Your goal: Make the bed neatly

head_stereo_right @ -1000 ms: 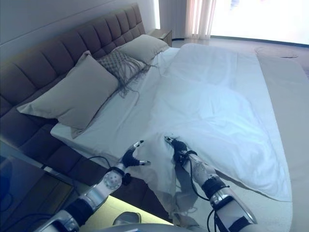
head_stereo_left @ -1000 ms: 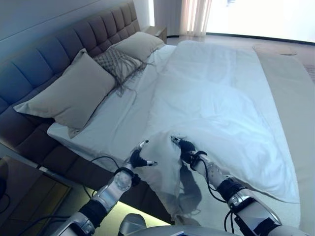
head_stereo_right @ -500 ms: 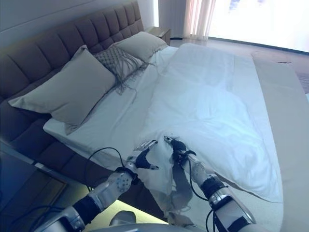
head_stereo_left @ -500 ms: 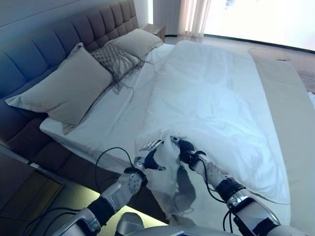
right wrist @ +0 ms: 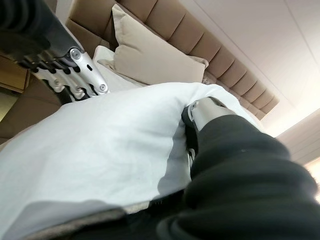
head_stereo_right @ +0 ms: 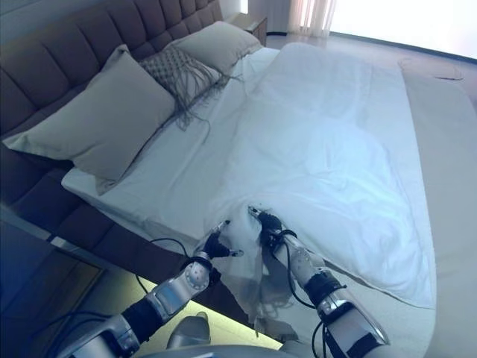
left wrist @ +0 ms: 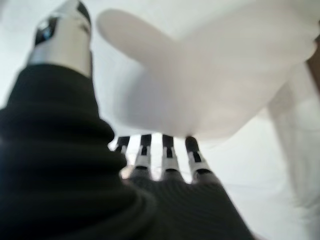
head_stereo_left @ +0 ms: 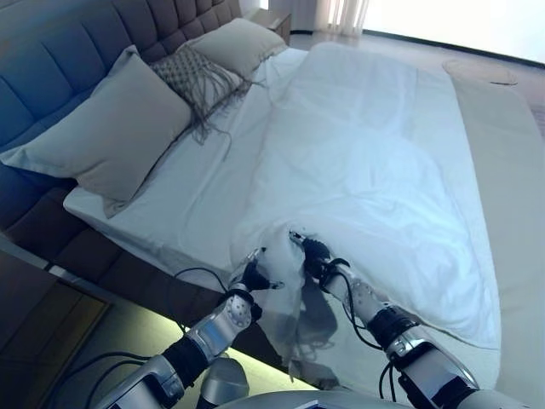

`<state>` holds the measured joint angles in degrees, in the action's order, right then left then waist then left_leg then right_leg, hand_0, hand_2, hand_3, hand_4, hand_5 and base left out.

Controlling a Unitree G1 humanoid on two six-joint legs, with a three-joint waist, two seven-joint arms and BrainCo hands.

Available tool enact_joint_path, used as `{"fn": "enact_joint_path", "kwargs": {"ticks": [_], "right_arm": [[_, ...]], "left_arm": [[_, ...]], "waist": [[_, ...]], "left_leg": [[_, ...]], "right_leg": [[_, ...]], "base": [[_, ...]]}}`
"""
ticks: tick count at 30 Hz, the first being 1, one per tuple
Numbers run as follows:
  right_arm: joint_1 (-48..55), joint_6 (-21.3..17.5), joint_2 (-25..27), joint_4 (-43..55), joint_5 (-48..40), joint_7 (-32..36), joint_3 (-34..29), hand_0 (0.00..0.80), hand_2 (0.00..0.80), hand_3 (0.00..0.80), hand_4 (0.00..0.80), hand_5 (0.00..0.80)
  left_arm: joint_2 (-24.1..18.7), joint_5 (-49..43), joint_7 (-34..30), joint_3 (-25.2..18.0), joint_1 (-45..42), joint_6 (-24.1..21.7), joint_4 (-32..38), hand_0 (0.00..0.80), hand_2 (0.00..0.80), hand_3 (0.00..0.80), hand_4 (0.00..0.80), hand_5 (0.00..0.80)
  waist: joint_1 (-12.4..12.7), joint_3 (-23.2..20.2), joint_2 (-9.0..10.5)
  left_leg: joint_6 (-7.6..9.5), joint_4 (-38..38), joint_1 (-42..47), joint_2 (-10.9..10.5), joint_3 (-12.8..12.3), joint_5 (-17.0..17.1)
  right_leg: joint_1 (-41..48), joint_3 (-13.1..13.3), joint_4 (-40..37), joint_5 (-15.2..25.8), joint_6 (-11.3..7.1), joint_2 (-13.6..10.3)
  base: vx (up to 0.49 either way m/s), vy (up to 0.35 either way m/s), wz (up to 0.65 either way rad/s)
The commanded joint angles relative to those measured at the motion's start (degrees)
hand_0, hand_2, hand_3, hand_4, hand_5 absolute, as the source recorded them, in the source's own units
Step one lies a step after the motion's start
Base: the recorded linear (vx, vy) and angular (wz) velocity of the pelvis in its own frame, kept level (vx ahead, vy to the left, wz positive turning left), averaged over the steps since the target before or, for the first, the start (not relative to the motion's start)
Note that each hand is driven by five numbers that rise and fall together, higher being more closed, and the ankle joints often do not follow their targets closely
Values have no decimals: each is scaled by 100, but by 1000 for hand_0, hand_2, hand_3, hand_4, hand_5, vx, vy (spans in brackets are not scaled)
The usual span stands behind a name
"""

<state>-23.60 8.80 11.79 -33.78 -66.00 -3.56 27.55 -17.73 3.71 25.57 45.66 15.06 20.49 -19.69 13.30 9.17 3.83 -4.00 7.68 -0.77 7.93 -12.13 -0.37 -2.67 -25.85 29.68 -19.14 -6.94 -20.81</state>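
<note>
A white duvet (head_stereo_left: 366, 162) covers most of the bed, and its near corner is bunched up and hangs over the bed's side. My right hand (head_stereo_left: 313, 254) is shut on that corner, with the thumb (right wrist: 205, 107) pressed on the cloth. My left hand (head_stereo_left: 251, 274) is open just left of the corner, fingers straight against the duvet's edge. In the left wrist view its fingers (left wrist: 167, 155) run under a fold of the cloth (left wrist: 210, 75) and the thumb (left wrist: 62, 35) stands apart. The white sheet (head_stereo_left: 187, 196) lies bare between the duvet and the pillows.
A large beige pillow (head_stereo_left: 102, 128), a fringed cushion (head_stereo_left: 196, 81) and another beige pillow (head_stereo_left: 238, 38) lean on the padded headboard (head_stereo_left: 51, 60). A nightstand (head_stereo_left: 34, 307) stands at the lower left. A beige strip (head_stereo_left: 511, 213) runs along the bed's right side.
The camera has tilted down a little. My left hand has moved down a little beside the duvet's corner. My right hand has kept its hold on the corner.
</note>
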Motion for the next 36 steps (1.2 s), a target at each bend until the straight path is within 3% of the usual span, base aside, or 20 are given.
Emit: {"fn": "enact_joint_path", "kwargs": {"ticks": [1, 7, 15, 16, 18, 20, 36], "right_arm": [[-1254, -446, -415, 788, -337, 142, -472, 800, 800, 800, 800, 800], [-1313, -497, -478, 875, -437, 92, -419, 800, 800, 800, 800, 800], [-1304, -612, -636, 970, -562, 56, -326, 800, 800, 800, 800, 800], [-1305, -608, -645, 989, -569, 33, -314, 800, 800, 800, 800, 800], [-1305, -612, -694, 1024, -541, -10, -291, 800, 800, 800, 800, 800], [-1294, -591, -729, 1075, -503, -43, -278, 800, 800, 800, 800, 800], [-892, -586, -825, 1396, -384, -124, -86, 800, 800, 800, 800, 800]], "left_arm": [[8, 463, 220, 2, 603, -60, -87, 0, 0, 0, 0, 0], [148, 760, 513, -76, 512, -175, -354, 0, 0, 0, 0, 0], [184, 753, 723, -206, 680, -343, -194, 0, 0, 0, 0, 0], [182, 759, 711, -228, 701, -339, -150, 82, 82, 82, 82, 82], [161, 821, 697, -268, 783, -315, -42, 511, 511, 511, 511, 511], [155, 881, 695, -324, 850, -292, 46, 800, 800, 800, 800, 800], [15, 855, 541, -535, 932, -169, 354, 800, 800, 800, 800, 800]], "waist": [[154, 235, 272], [159, 282, 351], [149, 288, 441], [144, 286, 437], [140, 264, 434], [129, 249, 424], [86, 179, 348]], "left_leg": [[-332, 454, -57, 800, 333, 61], [-319, 458, -100, 795, 342, 101], [-309, 412, -35, 797, 297, 111], [-305, 407, -29, 799, 300, 114], [-304, 390, -19, 798, 296, 117], [-302, 379, 2, 794, 294, 118], [-272, 313, 84, 719, 248, 170]], "right_leg": [[347, -167, -2444, 3186, -806, -658], [312, -117, -2427, 3194, -806, -629], [397, -89, -2514, 3203, -806, -531], [397, -80, -2515, 3199, -806, -526], [411, -76, -2532, 3194, -806, -513], [428, -70, -2540, 3193, -806, -516], [526, -154, -2502, 3192, -789, -595]], "base": [[-37, -30, -1], [12, -25, -1], [35, -43, -3], [31, -12, 0], [15, -2, 0], [34, 5, 0], [23, 12, -1]]}}
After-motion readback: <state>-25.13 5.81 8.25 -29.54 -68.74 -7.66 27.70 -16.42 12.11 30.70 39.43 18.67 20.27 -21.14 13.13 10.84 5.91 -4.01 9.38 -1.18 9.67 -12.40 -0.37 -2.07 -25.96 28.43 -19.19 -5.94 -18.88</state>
